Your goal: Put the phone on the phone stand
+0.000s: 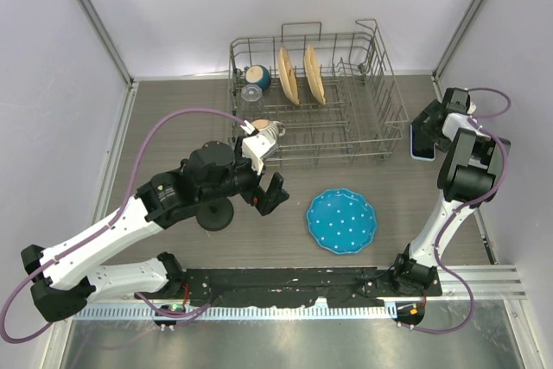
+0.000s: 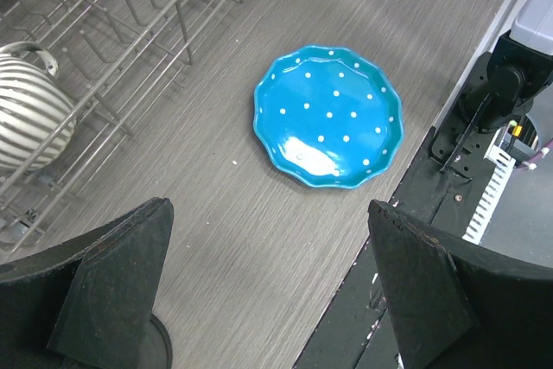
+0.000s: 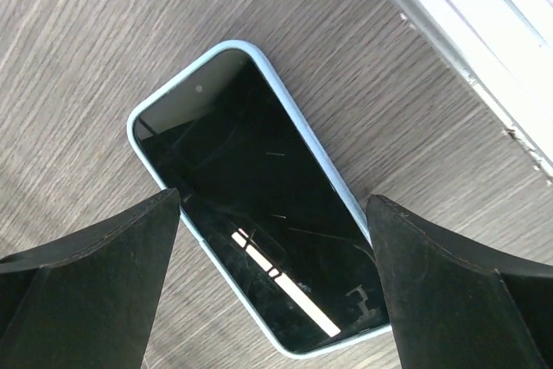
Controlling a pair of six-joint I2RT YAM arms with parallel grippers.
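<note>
The grey wire dish rack (image 1: 346,140) stands at the back middle of the grey wood-grain table (image 1: 389,187). Two tan plates (image 1: 287,75) stand on edge inside it. The light-blue-rimmed flat phone (image 1: 422,143) lies on the table just right of the rack, beneath the right gripper (image 3: 272,199). The blue dotted scalloped plate (image 1: 342,220) lies before the rack. The black disc-based phone stand (image 1: 214,213) stands left of that plate, well apart from the phone.

You're looking at a robot test cell in a lab, not a real kitchen. Plain white panel walls (image 1: 216,6) held by metal posts (image 1: 93,19) box in a grey wood-grain table (image 1: 389,187). The left arm (image 1: 104,235) and right arm (image 1: 436,218) are bolted to a black rail (image 1: 285,281) at the table's near edge. The household things include a wire dish rack (image 1: 346,140) and a dotted blue plate (image 1: 342,220).
</note>
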